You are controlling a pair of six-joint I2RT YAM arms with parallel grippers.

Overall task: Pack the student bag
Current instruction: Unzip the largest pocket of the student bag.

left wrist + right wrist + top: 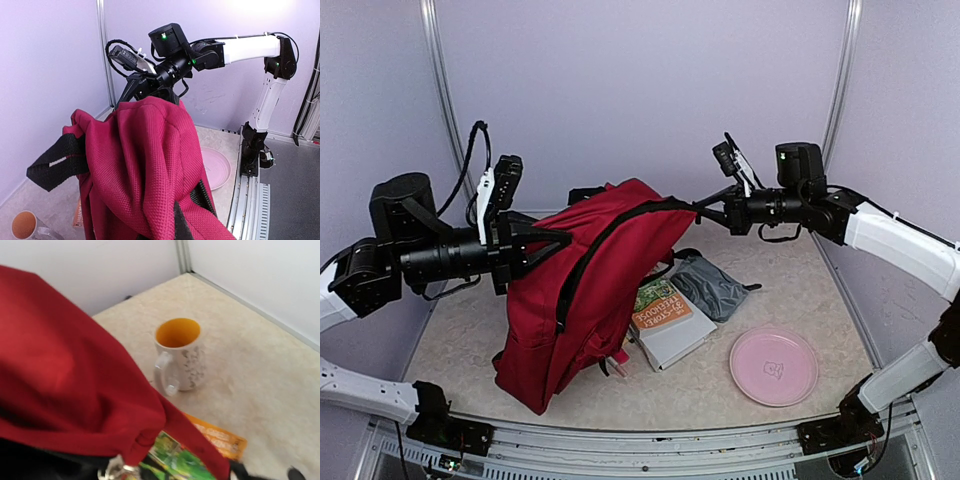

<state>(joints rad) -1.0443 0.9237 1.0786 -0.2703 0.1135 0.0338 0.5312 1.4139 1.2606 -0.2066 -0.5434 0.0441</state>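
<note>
The student bag [590, 290] hangs upright between our arms, base on the surface [800, 300]; our left fingers [555, 238] clamp its side, our right fingers [708, 208] its top.

You are looking at a robotics lab cell, not a lived-in room: plain lilac panels [640, 90] close in the table [820, 290] on 3 sides, with bare metal posts [438, 90] at the back corners. 2 robot arms [900, 240] stand bolted to an aluminium rail [650, 445] along the near edge, and bundled cables [307, 115] hang by the wall beside it. On the speckled beige tabletop you see a few everyday items: a student bag [590, 300], a book [660, 305], a pink plate [773, 365] and a mug [180, 357].
</note>
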